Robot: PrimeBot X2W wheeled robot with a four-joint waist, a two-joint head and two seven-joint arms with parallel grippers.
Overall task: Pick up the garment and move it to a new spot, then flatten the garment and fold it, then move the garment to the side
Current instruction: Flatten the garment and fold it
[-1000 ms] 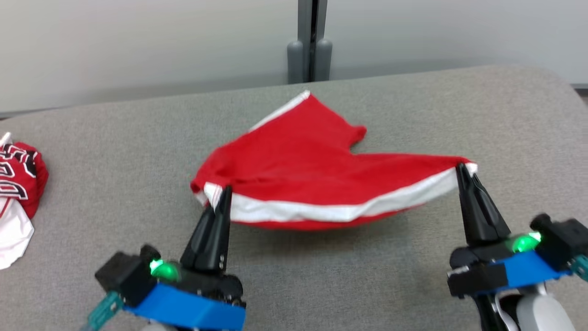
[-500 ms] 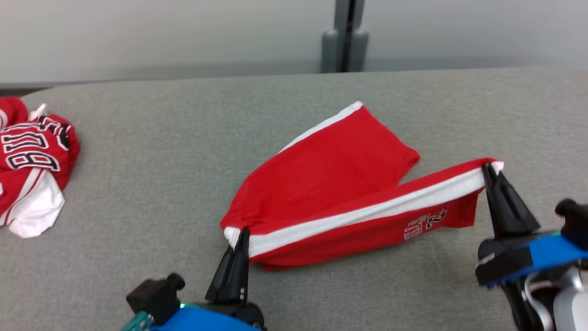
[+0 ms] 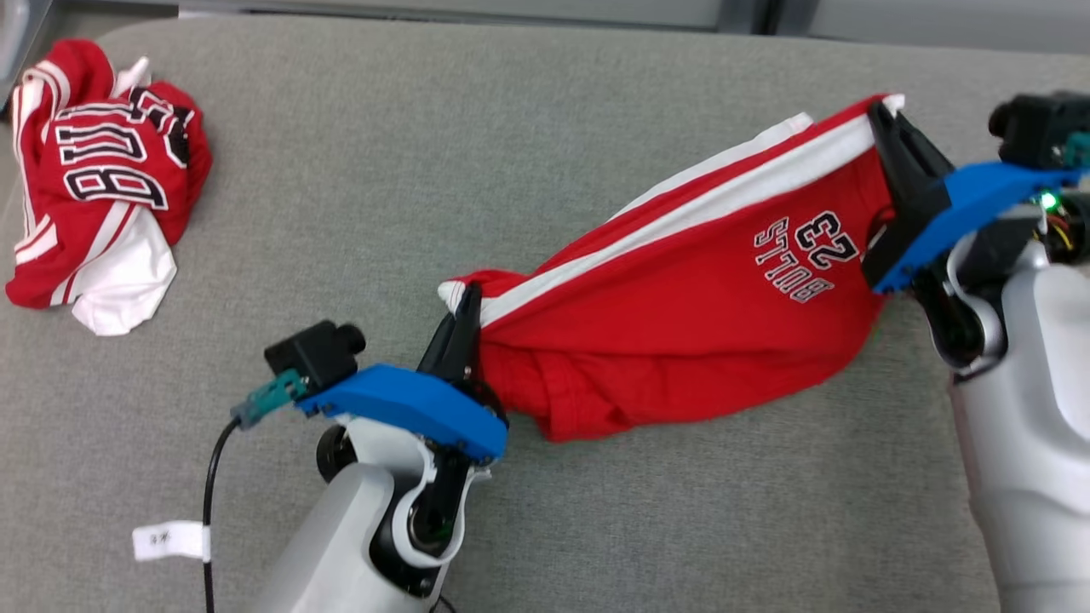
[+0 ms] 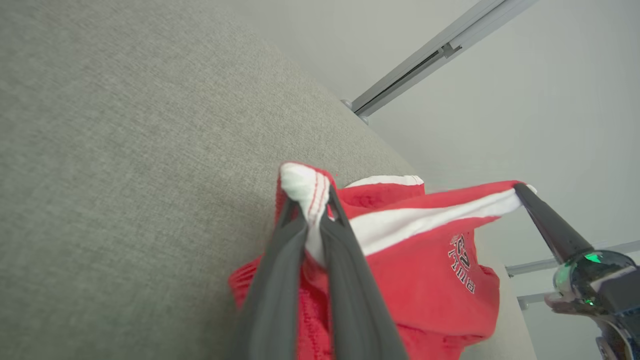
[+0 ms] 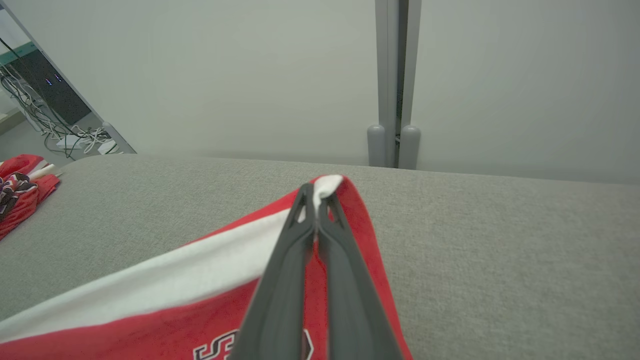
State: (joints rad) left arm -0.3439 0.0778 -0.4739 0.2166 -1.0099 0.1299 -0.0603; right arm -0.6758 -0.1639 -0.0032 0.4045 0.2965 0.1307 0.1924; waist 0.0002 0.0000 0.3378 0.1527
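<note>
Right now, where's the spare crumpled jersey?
Head view, far upper left: the crumpled jersey lies on the grey fabric surface, well apart from the red shorts.

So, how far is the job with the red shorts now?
Pickup looks done: the shorts hang stretched between the left tool and right tool, both shut on the white-striped edge. Carrying to a new spot is in hand. Flattening, folding, moving aside remain.

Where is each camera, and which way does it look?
Head view: on the robot's head, looking down at the red shorts and grey cushion; both forearms and jaws show.
Left wrist view: on the left wrist, looking along the left jaws, shut on the shorts' white corner; the right jaws show too.
Right wrist view: on the right wrist, facing the wall; its shut jaws show.
Shared: crumpled jersey, in head and right wrist views.
</note>
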